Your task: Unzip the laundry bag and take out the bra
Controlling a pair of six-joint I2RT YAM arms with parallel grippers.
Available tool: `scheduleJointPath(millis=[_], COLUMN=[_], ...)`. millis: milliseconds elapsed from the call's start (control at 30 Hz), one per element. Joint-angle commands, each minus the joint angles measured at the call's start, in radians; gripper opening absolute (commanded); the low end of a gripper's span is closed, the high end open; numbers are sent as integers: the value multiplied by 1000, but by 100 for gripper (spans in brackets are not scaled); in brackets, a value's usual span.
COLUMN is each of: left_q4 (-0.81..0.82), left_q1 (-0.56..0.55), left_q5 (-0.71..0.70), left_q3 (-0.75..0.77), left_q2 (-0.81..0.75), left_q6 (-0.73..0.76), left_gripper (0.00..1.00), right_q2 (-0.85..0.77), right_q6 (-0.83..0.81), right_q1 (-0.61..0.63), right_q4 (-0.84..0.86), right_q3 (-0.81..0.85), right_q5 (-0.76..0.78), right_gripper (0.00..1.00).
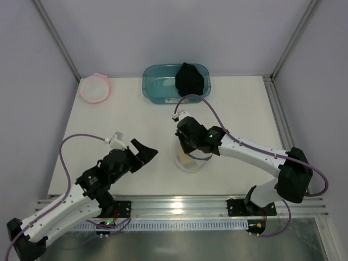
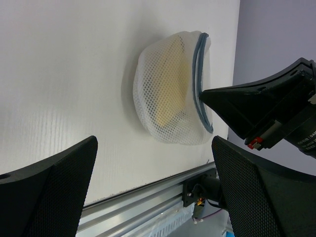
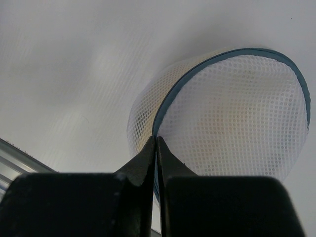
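Touching the rim of the laundry bag (image 3: 232,113), the right gripper (image 3: 156,141) is closed, the left gripper (image 2: 154,144) wide.

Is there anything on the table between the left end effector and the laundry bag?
Nothing: in the top view, only bare table lies between the left end effector and the laundry bag.

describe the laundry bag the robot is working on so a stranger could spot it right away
On the white table, look near the front edge, directly under the shut right gripper. The laundry bag is a round white mesh drum with something pale yellow inside. Its grey-blue rim sets it apart from the pink-rimmed bag at the far left corner.
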Motion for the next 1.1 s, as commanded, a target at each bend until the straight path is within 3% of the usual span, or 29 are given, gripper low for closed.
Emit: scheduleJointPath(millis=[0,367,667,833,933,1067], left_q4=[52,221,390,450,283,200], left_q1=[-3,-3,-4,-5,-9,-24], left_q5=[-7,82,183,268,265,256], left_q3=[-3,53,239,386,522,584], left_q2=[9,141,521,728,901,977], left_q6=[-8,42,156,214,264,298], left_gripper=[100,100,98,87,77,64], right_q2=[-53,-314,-509,-558,-610,-645], right_q6=[8,86,196,233,253,265], right_q1=[5,7,7,7,7,5], right_q4=[8,51,31,22,7,-7], right_q3=[-1,-111,-246,-304,-327,-349], right_q5=[41,190,294,302,319,333], right_gripper=[4,4,4,4,4,4])
